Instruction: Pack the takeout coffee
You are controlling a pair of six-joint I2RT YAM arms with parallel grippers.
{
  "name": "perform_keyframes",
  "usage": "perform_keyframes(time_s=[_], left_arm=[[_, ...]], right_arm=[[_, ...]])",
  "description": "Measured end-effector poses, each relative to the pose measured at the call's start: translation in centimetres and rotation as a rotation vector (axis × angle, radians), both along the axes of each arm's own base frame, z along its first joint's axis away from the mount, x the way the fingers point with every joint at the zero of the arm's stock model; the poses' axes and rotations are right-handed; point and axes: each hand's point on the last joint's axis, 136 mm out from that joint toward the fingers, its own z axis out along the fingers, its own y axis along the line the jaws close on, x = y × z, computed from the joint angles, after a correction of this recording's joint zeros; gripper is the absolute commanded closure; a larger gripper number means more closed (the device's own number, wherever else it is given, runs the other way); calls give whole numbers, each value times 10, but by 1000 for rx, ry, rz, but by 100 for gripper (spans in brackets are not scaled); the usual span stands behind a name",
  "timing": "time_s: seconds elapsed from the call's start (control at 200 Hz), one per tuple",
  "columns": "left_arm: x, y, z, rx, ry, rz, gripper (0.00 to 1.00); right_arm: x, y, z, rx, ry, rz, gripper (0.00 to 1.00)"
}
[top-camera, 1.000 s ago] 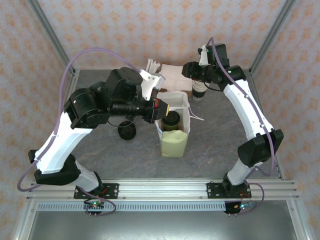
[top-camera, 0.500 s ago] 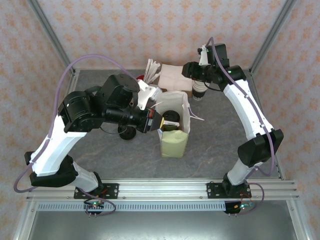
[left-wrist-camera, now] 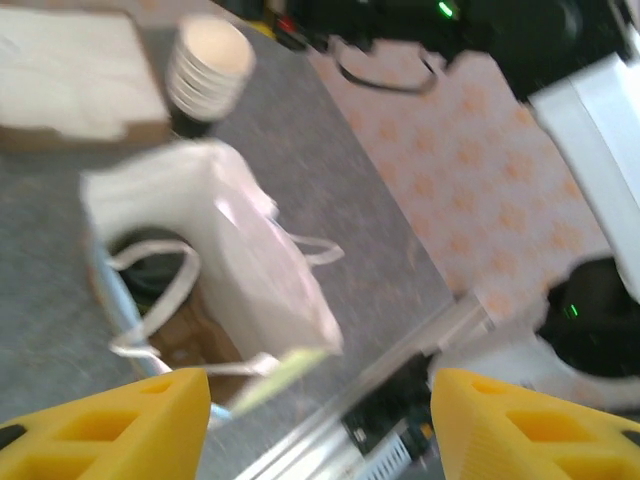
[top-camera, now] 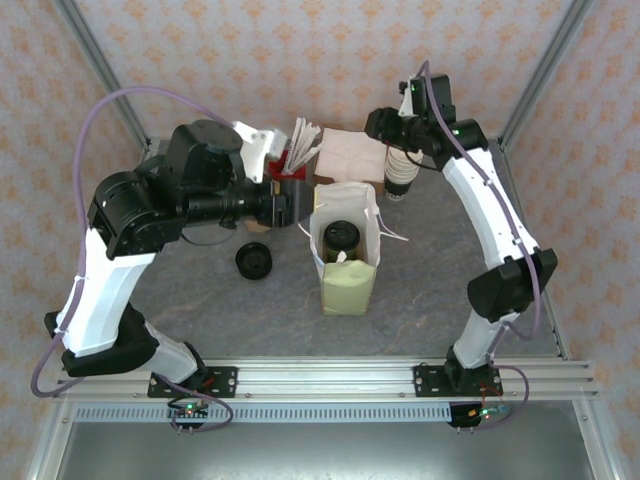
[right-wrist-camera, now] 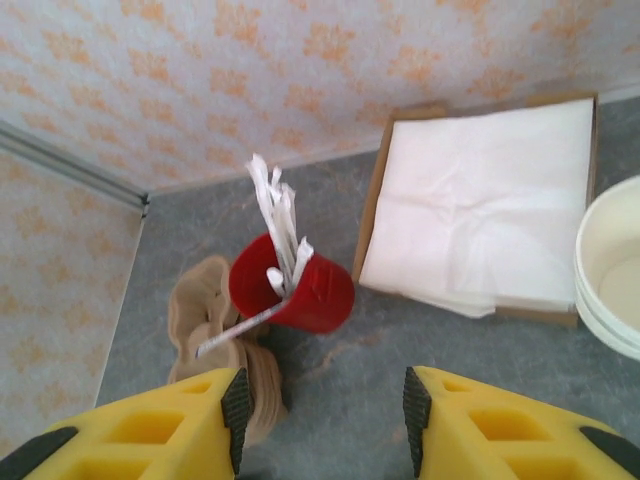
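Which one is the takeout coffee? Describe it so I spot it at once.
Start at the upright paper bag in the middle of the table. The takeout coffee stands inside its open top, round black lid showing. The loose black lid lies flat on the table left of the bag, outside it.

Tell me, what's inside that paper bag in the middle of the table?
The takeout coffee stands inside the paper bag; its black lid shows from above. The bag's walls cover part of the cup's body.
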Motion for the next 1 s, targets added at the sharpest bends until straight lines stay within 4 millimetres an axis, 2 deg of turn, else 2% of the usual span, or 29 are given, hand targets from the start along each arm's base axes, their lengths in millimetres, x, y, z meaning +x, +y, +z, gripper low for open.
perform_keyframes(time_s=[0.155, 0.28, 0.37, 0.425, 0.5, 0.631, 0.746, 1.001], left_arm=[[35, 30, -5, 54, -41, 182, 29], [57, 54, -23, 112, -15, 296, 21], [67, 62, -41, 146, 26, 328, 7], [69, 58, -51, 149, 59, 313, 3], [69, 45, -63, 146, 107, 260, 2], [75, 19, -90, 150, 203, 172, 1], [81, 3, -112, 158, 267, 131, 1], [82, -8, -125, 156, 322, 90, 3]], right_arm=[[36, 8, 4, -10, 2, -29, 52], [57, 17, -20, -40, 42, -40, 52], [64, 24, -42, -63, 80, -38, 52], [66, 29, -54, -73, 101, -33, 51], [67, 35, -66, -81, 122, -24, 51], [68, 44, -75, -90, 135, -12, 51], [70, 51, -85, -103, 145, -7, 50], [72, 75, -122, -154, 184, 9, 49]])
